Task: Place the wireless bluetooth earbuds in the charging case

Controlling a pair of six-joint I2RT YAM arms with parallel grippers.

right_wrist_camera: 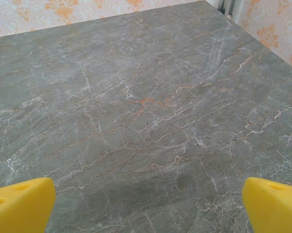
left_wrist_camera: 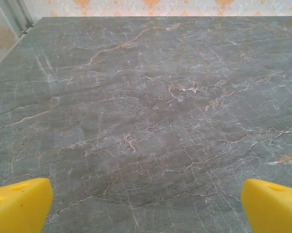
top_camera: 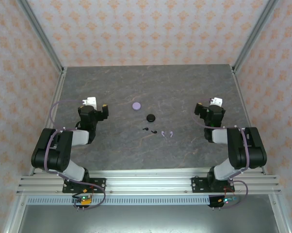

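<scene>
My left gripper [top_camera: 100, 108] and right gripper [top_camera: 204, 108] both hang released. Just nearward of the black case [top_camera: 150, 117], the black earbuds [top_camera: 146, 129] lie leftward and the pale earbuds [top_camera: 170, 134] nearer my right.

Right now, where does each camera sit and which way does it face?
Top external: above and behind the arms, looking down at the table, cases and earbuds; both arms show, left gripper and right gripper open.
Left wrist: on the left arm, facing across the table toward the wallpaper; yellow fingertips at lower corners.
Right wrist: likewise on the right arm; its yellow fingertips show.
Shared: both wrist views see marbled table and wallpaper.
</scene>
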